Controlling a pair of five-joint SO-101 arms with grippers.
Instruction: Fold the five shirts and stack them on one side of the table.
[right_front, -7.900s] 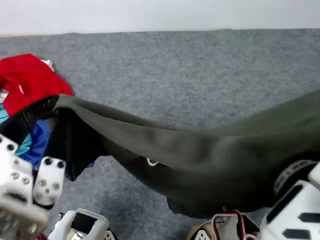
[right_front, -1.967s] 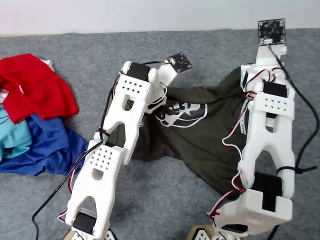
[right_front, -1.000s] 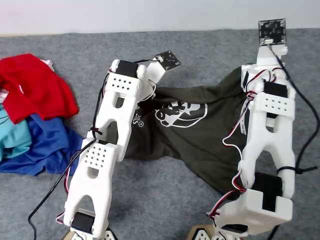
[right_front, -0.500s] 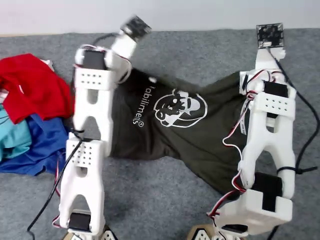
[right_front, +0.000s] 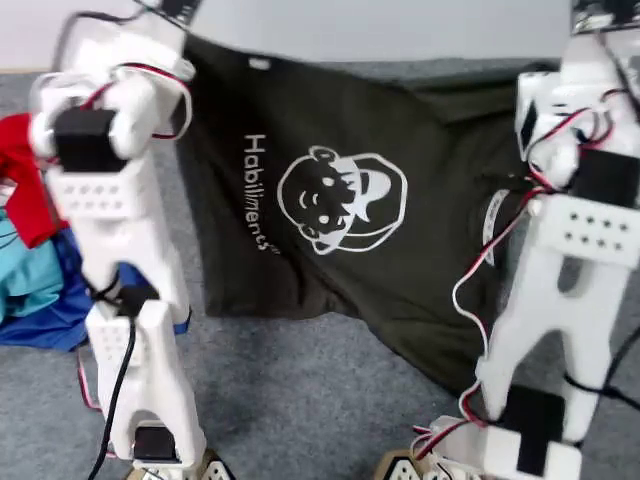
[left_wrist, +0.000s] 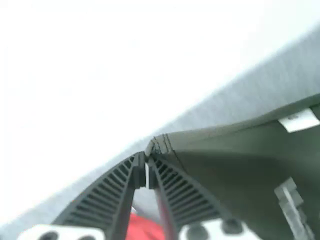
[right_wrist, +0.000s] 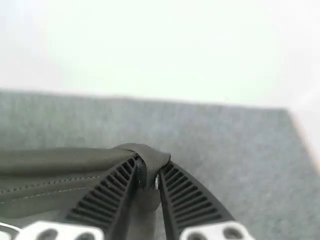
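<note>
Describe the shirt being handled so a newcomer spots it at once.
Over the grey table, right of the red and blue heap, one shirt is stretched between the left claw and right claw. It alone is dark green with a white cartoon face.

This looks like a robot lab. There's a grey felt worktop (right_front: 300, 400) against a bare white wall (right_front: 400, 30). Two white plastic arms (right_front: 110, 200) stand on it.

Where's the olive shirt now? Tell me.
In the high view the olive shirt is spread over mid-table between the left gripper and right gripper, each shut on a corner, near the red shirt.
</note>
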